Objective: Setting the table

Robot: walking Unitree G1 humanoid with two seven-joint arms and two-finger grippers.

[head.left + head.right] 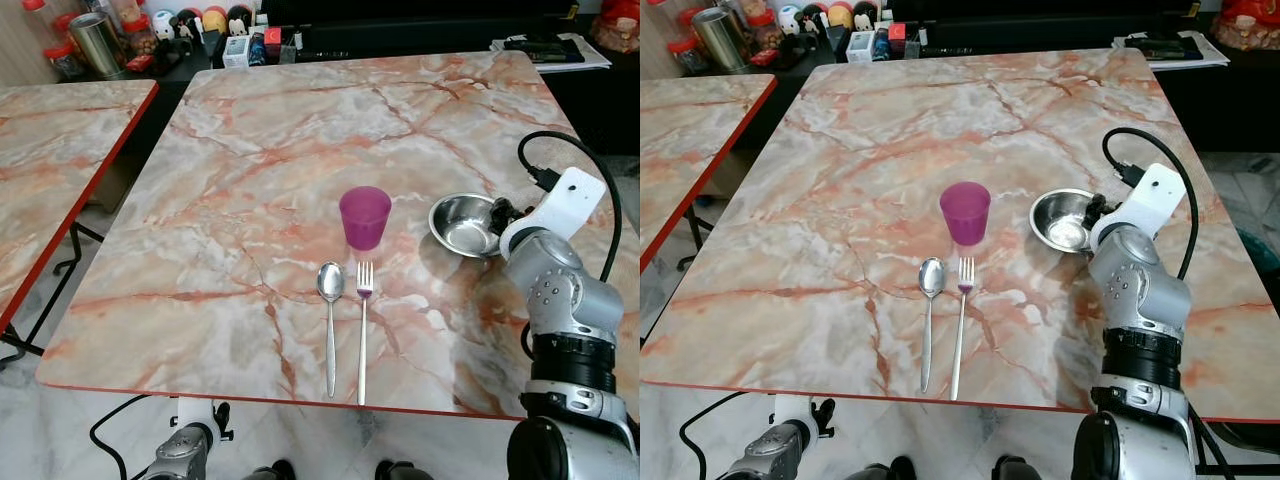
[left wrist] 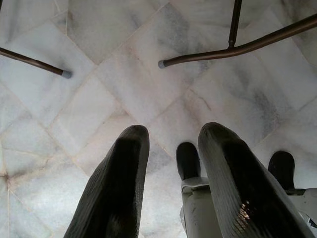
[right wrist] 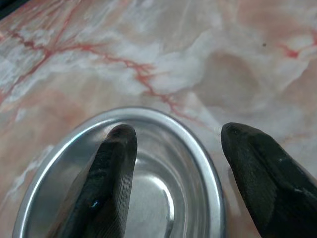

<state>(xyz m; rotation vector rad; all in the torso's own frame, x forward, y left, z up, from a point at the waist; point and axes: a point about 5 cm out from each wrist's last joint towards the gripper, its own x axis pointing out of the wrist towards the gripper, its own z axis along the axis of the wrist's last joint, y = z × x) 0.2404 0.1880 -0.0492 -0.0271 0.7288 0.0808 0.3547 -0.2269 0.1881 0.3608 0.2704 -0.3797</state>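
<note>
A square table with a pink-and-white marble-patterned top and red edging (image 1: 250, 150) is seen from above. Near its middle a translucent purple plastic cup (image 1: 364, 216) stands upright. Just in front of the cup, a long-handled steel spoon (image 1: 330, 320) and a steel fork (image 1: 363, 325) are laid side by side, handles towards the robot, the spoon on the left and the fork on the right, close but apart.

To the right of the cup, a shallow round stainless-steel bowl (image 1: 463, 224) sits on the tabletop. The right gripper (image 3: 171, 148) is positioned at the bowl's right rim. In the right wrist view its two black fingers (image 3: 111, 168) are spread apart, one over the bowl's inside, the other outside the rim above the marble; whether either touches the metal cannot be told.

The left gripper (image 2: 173, 168) hangs below the table edge, fingers parted, over a pale marble-tiled floor (image 2: 124, 74) with dark metal table legs (image 2: 237, 47) in view.

A second marble-topped table (image 1: 50, 160) stands to the left. Jars and small containers (image 1: 150, 30) are noted on a dark counter beyond.
</note>
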